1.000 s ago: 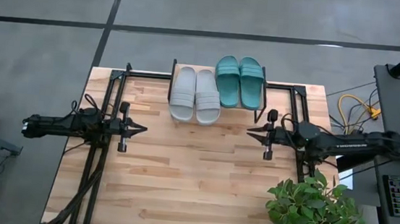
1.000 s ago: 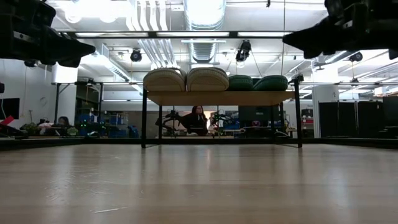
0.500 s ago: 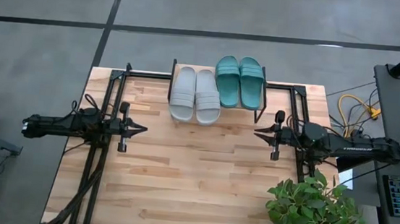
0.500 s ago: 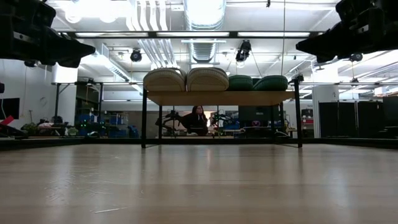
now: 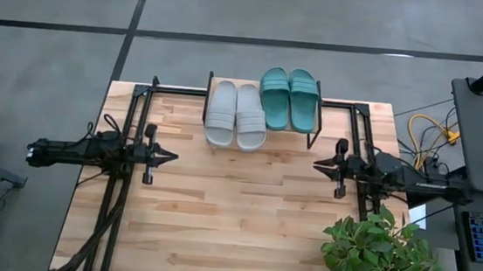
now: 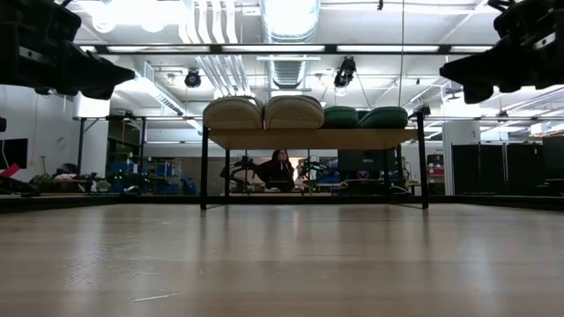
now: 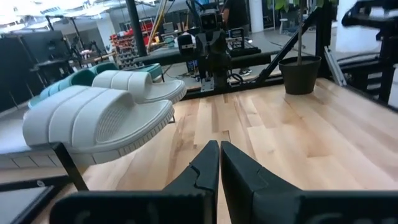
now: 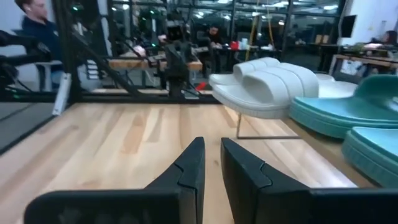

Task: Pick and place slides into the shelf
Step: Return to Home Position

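The shelf (image 5: 220, 84) stands at the table's far middle; it also shows in the low view (image 6: 308, 138). The light grey pair of slides (image 5: 236, 115) lies sole-down on its top at the left, and the teal pair (image 5: 289, 98) lies beside it at the right. Both pairs show in the low view, grey (image 6: 264, 113) and teal (image 6: 366, 117). My left gripper (image 5: 172, 156) hovers shut and empty over the table's left half, pointing right. My right gripper (image 5: 316, 166) hovers over the right half, pointing left, empty, its fingers (image 8: 193, 163) a narrow slit apart.
A potted plant (image 5: 380, 257) stands at the near right corner. Black arm mounts run along the table's left (image 5: 119, 186) and right (image 5: 364, 155) sides. Bare wood lies between the grippers. A person (image 6: 280, 169) sits in the room behind the shelf.
My right gripper has drawn back toward the table's right edge and a little toward the near edge, away from the shelf. The slides and the shelf have stayed where they were.
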### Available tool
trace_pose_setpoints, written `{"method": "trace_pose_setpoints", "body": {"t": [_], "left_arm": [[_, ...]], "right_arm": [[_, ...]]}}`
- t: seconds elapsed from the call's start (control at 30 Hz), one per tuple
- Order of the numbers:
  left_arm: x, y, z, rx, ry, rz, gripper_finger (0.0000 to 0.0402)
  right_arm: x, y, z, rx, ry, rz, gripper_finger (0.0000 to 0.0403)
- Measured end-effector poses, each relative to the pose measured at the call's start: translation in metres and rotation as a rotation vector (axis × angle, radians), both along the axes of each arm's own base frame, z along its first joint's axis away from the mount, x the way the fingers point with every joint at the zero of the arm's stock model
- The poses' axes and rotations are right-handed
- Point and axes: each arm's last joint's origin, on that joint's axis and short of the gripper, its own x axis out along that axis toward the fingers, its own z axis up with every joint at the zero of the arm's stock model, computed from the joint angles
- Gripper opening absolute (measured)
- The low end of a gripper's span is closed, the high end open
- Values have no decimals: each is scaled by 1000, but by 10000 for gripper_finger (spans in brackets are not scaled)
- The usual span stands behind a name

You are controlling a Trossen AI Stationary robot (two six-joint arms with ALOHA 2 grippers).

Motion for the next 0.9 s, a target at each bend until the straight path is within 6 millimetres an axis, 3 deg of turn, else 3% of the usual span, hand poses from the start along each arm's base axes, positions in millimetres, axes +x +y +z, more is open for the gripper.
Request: {"method": "trace_pose_setpoints", "body": {"t": [0.23,0.43,0.9], "left_arm": [[1,0,-2,-86,-9,9,0],[7,0,-14,-91,-116,2,0],[8,0,-18,-137,-83,19,0]], "right_arm": [[-5,0,-7,23,41,4,43],[-5,0,-13,47,59,0,36],[-5,0,-14,46,63,9,9]]}}
